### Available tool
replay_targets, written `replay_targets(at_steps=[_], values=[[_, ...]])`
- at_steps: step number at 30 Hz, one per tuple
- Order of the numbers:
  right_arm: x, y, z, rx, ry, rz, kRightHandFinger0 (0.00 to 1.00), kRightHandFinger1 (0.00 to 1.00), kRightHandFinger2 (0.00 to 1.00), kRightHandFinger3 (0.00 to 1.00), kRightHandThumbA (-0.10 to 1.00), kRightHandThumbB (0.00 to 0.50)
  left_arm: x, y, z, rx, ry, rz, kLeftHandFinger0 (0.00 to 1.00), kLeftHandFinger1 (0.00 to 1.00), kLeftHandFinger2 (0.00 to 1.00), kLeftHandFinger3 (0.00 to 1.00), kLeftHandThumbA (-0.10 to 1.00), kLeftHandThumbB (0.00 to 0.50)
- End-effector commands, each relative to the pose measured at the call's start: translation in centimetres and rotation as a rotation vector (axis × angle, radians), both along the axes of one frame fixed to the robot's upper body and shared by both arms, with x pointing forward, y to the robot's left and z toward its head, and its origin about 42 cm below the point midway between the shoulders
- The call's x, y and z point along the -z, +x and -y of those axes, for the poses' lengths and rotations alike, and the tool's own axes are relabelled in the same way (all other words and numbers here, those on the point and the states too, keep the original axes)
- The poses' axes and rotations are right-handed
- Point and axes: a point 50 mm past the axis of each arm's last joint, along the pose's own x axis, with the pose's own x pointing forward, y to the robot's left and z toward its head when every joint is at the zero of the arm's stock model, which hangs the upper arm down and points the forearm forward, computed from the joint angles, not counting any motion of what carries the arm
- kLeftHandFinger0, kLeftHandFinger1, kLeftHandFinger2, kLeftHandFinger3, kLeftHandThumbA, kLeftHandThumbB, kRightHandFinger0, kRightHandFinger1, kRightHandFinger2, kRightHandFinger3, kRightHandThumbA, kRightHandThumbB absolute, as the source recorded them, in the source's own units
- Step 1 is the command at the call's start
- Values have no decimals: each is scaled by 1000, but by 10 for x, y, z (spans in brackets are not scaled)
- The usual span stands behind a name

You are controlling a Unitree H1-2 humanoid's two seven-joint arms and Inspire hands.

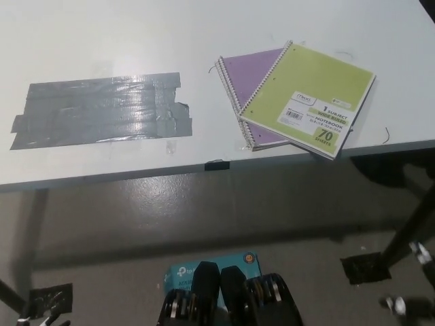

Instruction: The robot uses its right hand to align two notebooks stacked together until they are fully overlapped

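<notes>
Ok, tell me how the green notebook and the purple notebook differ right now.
The green notebook lies on top; the purple notebook lies beneath it, mostly covered. The green one is turned clockwise against the purple one, and its lower corner juts past the table edge. The green cover carries a printed label; the purple shows none. Both are spiral-bound.

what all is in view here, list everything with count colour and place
green notebook: one, lime green, spiral-bound, table's right part, lying skewed on top of the purple one, a corner jutting past the near edge
purple notebook: one, purple, spiral-bound, underneath, showing to the left of the green one
tape patch: one, grey, table's left part
table: one, white
black clip: one, on the table's near edge
teal box: one, on the floor below
robot's hands: both partly in view, at the lower left and lower right edges
</notes>
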Motion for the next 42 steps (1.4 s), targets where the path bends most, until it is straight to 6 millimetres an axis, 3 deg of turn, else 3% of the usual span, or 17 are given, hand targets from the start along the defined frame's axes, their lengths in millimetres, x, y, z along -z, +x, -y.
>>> replay_targets(at_steps=[1,2,4,5,7,8,10,12,15,17,18,23,26,30,36,38,42], values=[[-56,28,-17,-70,-127,127,1000,1000,1000,1000,1000,496,-8,-5,-3,18,-10,4,1000,1000,1000,1000,1000,500],[-67,34,-25,-90,-132,160,1000,1000,1000,1000,1000,499,-8,-8,-3,19,-7,0,1000,1000,1000,1000,1000,500],[-120,62,-51,-155,-160,315,1000,1000,1000,1000,1000,500,-7,-14,-2,19,-8,-9,1000,1000,1000,1000,1000,500],[-120,62,-51,-155,-161,314,1000,1000,1000,1000,1000,500,-7,-15,-2,19,-8,-9,1000,1000,1000,1000,1000,500],[-166,87,-70,-175,-160,422,1000,1000,1000,1000,1000,500,-6,-16,0,25,-10,-13,1000,1000,1000,1000,1000,500],[-170,88,-71,-174,-162,428,1000,1000,1000,1000,1000,500,-6,-16,0,25,-9,-13,1000,1000,1000,1000,1000,500],[-210,108,-86,-192,-170,504,1000,1000,1000,1000,1000,490,-5,-16,0,33,-2,-6,1000,1000,1000,1000,1000,500],[-217,113,-90,-190,-179,511,1000,1000,1000,1000,1000,487,-5,-16,0,33,-1,-6,1000,1000,1000,1000,1000,500],[-249,155,-118,-185,-354,543,1000,1000,1000,1000,1000,491,-6,-16,1,35,10,-14,1000,1000,1000,1000,1000,500],[-252,160,-119,-182,-367,542,1000,1000,1000,1000,1000,495,-6,-17,1,38,10,-15,1000,1000,1000,1000,1000,500],[-261,176,-127,-174,-396,531,1000,1000,1000,1000,1000,495,-7,-17,2,36,10,-15,1000,1000,1000,1000,1000,500],[-279,212,-145,-126,-406,491,1000,1000,1000,1000,1000,474,-7,-17,-1,32,15,-10,1000,1000,1000,1000,1000,500],[-283,241,-154,-80,-343,436,1000,1000,1000,1000,1000,415,-6,-16,1,18,-10,4,977,1000,1000,1000,1000,500],[-274,255,-149,-33,-311,370,1000,1000,1000,1000,1000,426,-5,-17,5,14,-12,4,1000,1000,1000,1000,1000,500],[-233,275,-152,108,-125,241,1000,1000,1000,1000,1000,441,-6,-10,9,40,20,-1,955,1000,1000,1000,1000,500],[-216,276,-159,167,-38,216,1000,1000,1000,1000,1000,383,-4,-10,11,34,15,6,936,1000,1000,1000,1000,500],[-195,271,-160,251,118,187,1000,1000,1000,1000,1000,357,-4,-15,14,57,32,2,1000,1000,1000,1000,1000,500]])
